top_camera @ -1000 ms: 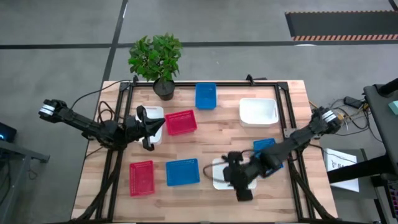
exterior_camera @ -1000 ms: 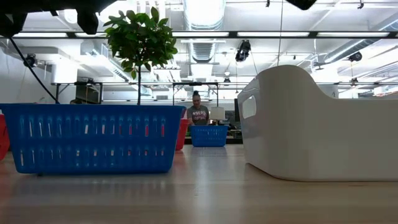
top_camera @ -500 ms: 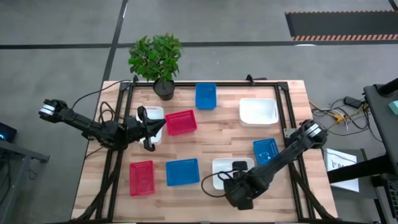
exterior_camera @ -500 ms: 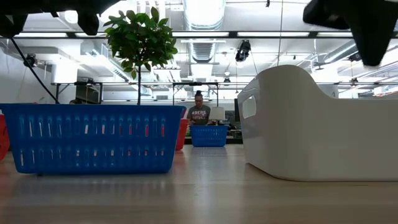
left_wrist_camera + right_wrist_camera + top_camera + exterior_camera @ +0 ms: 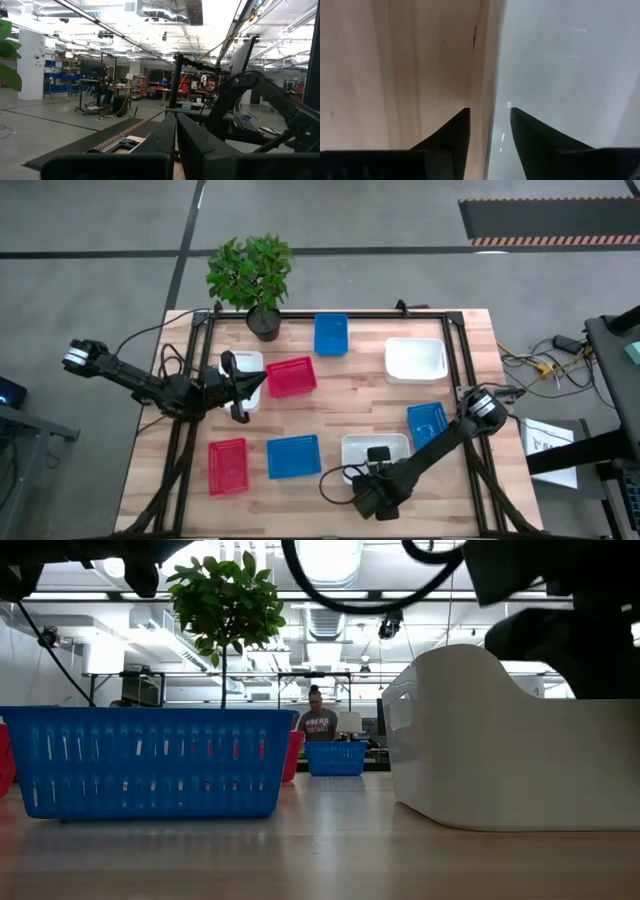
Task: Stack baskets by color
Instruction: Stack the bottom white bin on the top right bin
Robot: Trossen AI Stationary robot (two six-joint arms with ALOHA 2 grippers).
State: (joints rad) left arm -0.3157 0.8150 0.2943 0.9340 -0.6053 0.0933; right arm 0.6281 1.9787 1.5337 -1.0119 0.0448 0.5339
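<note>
Several red, blue and white baskets lie singly on the wooden table. The nearest white basket [image 5: 375, 448] [image 5: 500, 740] sits at front centre, with a blue basket [image 5: 294, 456] [image 5: 150, 760] to its left. My right gripper [image 5: 372, 480] [image 5: 490, 117] points straight down at this white basket, open. One finger stands over the wood and the other over the white inside, with the basket's wall [image 5: 492, 75] between them; I see no touch. My left gripper [image 5: 240, 385] [image 5: 176, 135] hovers shut above another white basket [image 5: 246, 364] at the left.
Other baskets: blue [image 5: 331, 334], white [image 5: 416, 358], red [image 5: 291, 376], red [image 5: 228, 465], blue [image 5: 428, 423]. A potted plant [image 5: 252, 275] stands at the far left corner. Black frame rails [image 5: 455, 360] edge the table. A person [image 5: 318, 723] sits in the room beyond.
My right gripper has come down and moved toward the table's near-left, tipping until it points straight down at the near white basket. In the low view it has dropped into sight above that basket. The baskets have stayed where they were.
</note>
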